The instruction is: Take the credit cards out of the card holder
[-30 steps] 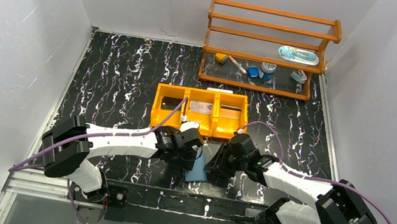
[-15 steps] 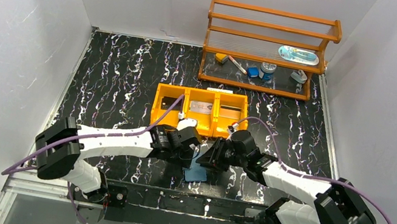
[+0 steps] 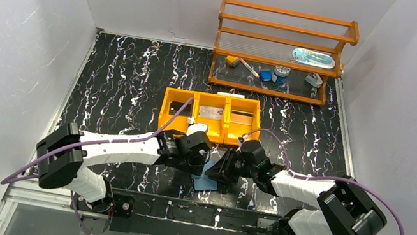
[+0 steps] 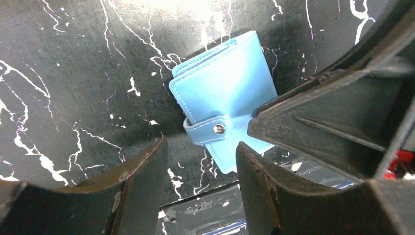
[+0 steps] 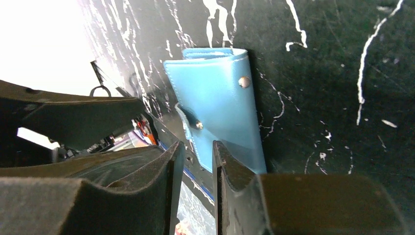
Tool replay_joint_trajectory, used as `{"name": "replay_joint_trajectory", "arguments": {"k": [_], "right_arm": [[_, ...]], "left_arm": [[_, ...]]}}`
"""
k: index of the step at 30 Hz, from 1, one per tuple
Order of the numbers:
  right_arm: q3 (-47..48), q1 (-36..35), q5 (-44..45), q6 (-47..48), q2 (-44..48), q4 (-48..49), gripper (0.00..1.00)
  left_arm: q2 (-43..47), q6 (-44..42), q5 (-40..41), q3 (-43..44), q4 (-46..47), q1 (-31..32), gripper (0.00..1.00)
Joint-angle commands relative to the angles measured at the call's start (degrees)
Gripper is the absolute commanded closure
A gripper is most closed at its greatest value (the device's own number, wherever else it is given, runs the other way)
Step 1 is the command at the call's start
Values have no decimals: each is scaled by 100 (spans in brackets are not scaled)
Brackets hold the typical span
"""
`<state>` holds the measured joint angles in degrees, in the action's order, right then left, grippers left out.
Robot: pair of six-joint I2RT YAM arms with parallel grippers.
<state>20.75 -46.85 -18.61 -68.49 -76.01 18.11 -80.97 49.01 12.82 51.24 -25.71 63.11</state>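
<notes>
My left gripper (image 4: 199, 154) stands half spread and empty, my right gripper (image 5: 197, 149) narrow, nothing between. Just past both tips the blue card holder (image 4: 222, 88) lies folded, cards hidden; I flank it, I judge, to pin and open it.

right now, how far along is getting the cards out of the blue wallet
Done: nothing that shows; the card holder lies folded shut on the table, no card poking out. In hand: the left gripper, jaws apart, hangs over it; the right gripper, jaws nearly together, is at its edge. Left: open it and pull out every card.
</notes>
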Motion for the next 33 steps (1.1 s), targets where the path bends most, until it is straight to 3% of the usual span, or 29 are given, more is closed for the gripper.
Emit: {"name": "replay_joint_trajectory", "arguments": {"k": [1,7,18,33], "right_arm": [[-231,18,311,67,323,-78,65],[-533,18,648,-193,305,-102,71],[-827,18,776,-345,265,43,72],[-818,22,753,-331,291,21,71]], "left_arm": [[-275,-48,-3,406,-178,-27,47],[-1251,80,218,1314,-1272,-27,46],[-1775,-48,-161,1405,-1462,-28,48],[-1526,-47,9,1398,-1843,-26,56]]}}
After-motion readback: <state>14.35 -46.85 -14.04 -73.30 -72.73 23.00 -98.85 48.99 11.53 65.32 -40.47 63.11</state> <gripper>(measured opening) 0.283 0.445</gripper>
